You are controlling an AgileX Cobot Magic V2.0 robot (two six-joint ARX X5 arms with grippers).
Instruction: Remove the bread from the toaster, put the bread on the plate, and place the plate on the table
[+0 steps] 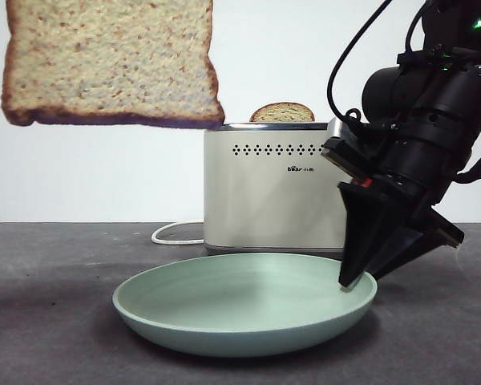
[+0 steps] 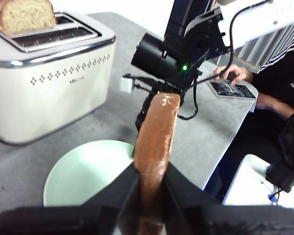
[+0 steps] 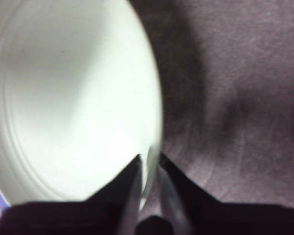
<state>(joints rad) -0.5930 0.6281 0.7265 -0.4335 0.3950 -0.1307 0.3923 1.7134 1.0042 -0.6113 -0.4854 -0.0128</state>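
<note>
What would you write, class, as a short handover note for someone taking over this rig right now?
Left hand: shut on the bread, held in the air above the table, not yet over the plate.
Right hand: shut on the plate's rim; the plate sits in front of the toaster.
A second slice stays in the toaster.
Done: bread pulled out.
Left: lay the bread on the plate, then place the plate.

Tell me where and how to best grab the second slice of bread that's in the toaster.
Take the second slice by its domed top, the only part showing above the toaster slot, coming straight down from above with the tool's jaws across its flat faces. It stands upright in the slot, so a vertical pull should probably free it. The left tool holds the bread; the right tool grips the plate rim.
</note>
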